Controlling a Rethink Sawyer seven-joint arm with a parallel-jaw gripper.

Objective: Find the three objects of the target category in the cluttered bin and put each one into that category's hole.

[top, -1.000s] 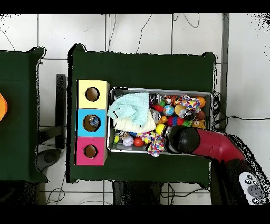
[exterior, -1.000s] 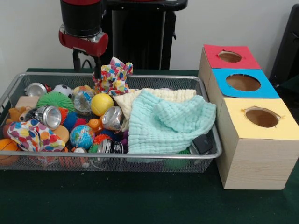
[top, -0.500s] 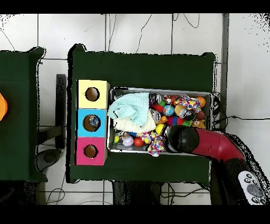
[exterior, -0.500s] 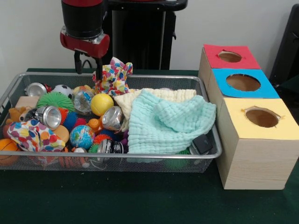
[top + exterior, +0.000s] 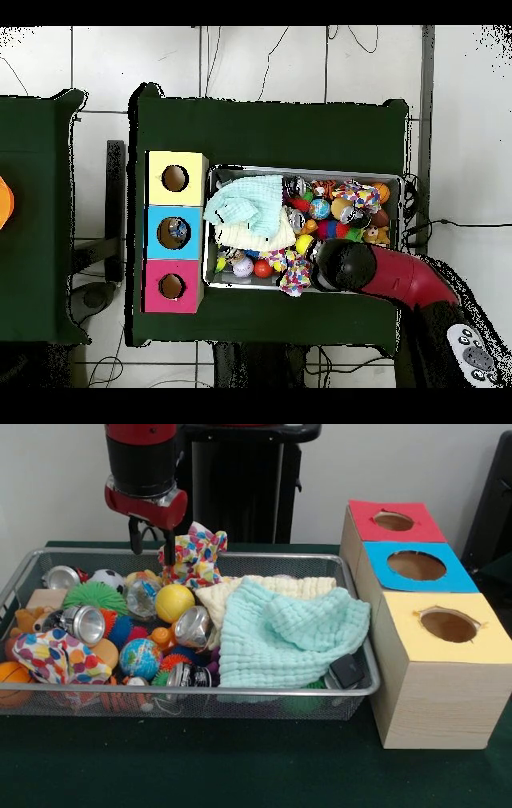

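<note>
Bin (image 5: 240, 692) is sitting on the green table, still packed with balls, shiny cans and cloths. We are not seeing anything lifted out of it right now.

We are noting the change: the gripper (image 5: 152, 554) is lowering a little over the bin's far left part compared with a second ago. It is going down empty. The two dark fingers are standing apart with nothing between them, so we are calling them released.

The spotted cloth (image 5: 192, 556) is staying bunched up at the far rim, just beside the nearer finger. It is not moving between the pictures, so we are judging it is not gripped. The mint cloth (image 5: 288, 632) is lying over the cream cloth (image 5: 280, 586) on the bin's right side, unchanged.

The three boxes are standing beside the bin. In the overhead view we are seeing something small inside the blue box (image 5: 155, 232), while the red and yellow holes are looking empty. We cannot tell what that item is, or which category is the target.

What this is meaning for the task, as we are judging it: the arm (image 5: 400, 280) is descending or repositioning after no pick. The search is still open, and the next grasp is needing a further descent.
</note>
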